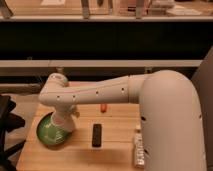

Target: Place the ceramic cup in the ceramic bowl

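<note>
The green ceramic bowl point(47, 133) sits on the wooden table point(117, 125) near its left front corner. My arm reaches from the right across the table, and its wrist bends down over the bowl. The gripper point(63, 123) points down at the bowl's right rim, just above or inside it. A white tapered shape at the gripper's tip may be the ceramic cup, but I cannot tell it apart from the gripper. The arm hides the right part of the bowl.
A black rectangular object point(96, 135) lies right of the bowl. A small orange object point(103, 107) lies under the forearm. A white patterned item point(138, 150) sits at the table's right front. A black chair point(7, 125) stands to the left. Shelves stand behind the table.
</note>
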